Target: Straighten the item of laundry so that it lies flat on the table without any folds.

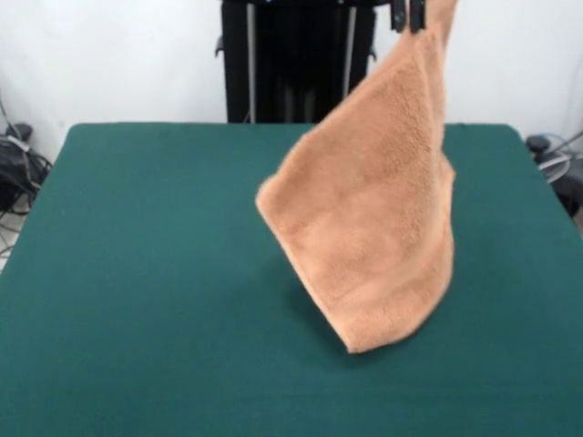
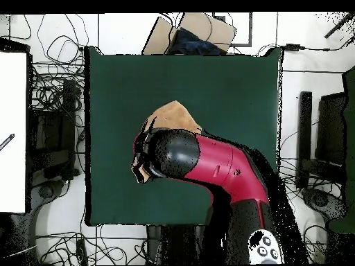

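The orange-tan terry towel (image 1: 373, 218) hangs in the air from one corner, held at the top edge of the front view. It drapes down in a folded cone, and its lowest corner just reaches the green table (image 1: 137, 273). My gripper (image 1: 410, 15) shows only as black tips at the top, shut on the towel's upper corner. In the overhead view the red and black arm (image 2: 208, 163) covers most of the towel (image 2: 173, 114), and the gripper itself shows at the edge of the arm's head.
The robot's black pedestal (image 1: 296, 59) stands behind the table's far edge. Cables and black gear (image 1: 18, 168) lie beside the table. In the overhead view a cardboard box (image 2: 191, 31) sits beyond one table edge, with cables all around.
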Action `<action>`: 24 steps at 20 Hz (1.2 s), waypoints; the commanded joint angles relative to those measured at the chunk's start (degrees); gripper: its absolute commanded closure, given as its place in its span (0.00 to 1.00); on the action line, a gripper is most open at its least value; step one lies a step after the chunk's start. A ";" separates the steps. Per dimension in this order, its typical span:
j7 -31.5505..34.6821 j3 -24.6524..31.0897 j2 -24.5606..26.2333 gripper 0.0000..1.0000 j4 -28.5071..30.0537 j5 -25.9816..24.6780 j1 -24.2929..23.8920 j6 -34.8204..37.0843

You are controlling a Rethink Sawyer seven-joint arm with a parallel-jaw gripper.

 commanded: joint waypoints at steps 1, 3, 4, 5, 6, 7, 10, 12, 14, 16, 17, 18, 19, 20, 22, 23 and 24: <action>-0.10 6.29 1.48 1.00 0.21 1.79 0.21 0.14; 0.59 6.41 1.11 1.00 -1.00 1.76 0.66 1.77; 0.58 6.60 1.14 1.00 -0.84 1.98 0.61 1.82; 0.11 7.21 2.15 1.00 -0.48 2.40 0.17 0.71; -0.70 7.49 3.82 1.00 0.20 1.79 -0.39 -1.46; -0.94 6.35 6.62 1.00 -0.09 -1.52 -0.52 -3.33; -1.42 3.09 12.82 1.00 -0.39 -9.97 -1.04 -11.34; -2.75 3.88 15.28 1.00 0.60 -10.76 -2.90 -14.69; -3.41 4.97 17.07 1.00 0.47 -11.26 -4.45 -15.89; -3.64 5.73 18.18 1.00 0.21 -12.05 -5.68 -16.70; -3.66 5.96 18.54 1.00 0.00 -12.52 -6.13 -16.84; -3.22 5.96 17.79 1.00 0.22 -12.77 -6.16 -16.42; -2.79 5.96 17.03 1.00 0.44 -13.02 -6.18 -16.00; -1.85 5.91 15.67 1.00 1.17 -12.80 -5.96 -15.56; -0.67 6.28 13.80 1.00 3.10 -12.23 -6.08 -15.07; -0.34 6.50 13.20 1.00 4.42 -12.10 -6.44 -15.44; -0.53 6.85 13.74 1.00 4.45 -12.20 -6.95 -15.67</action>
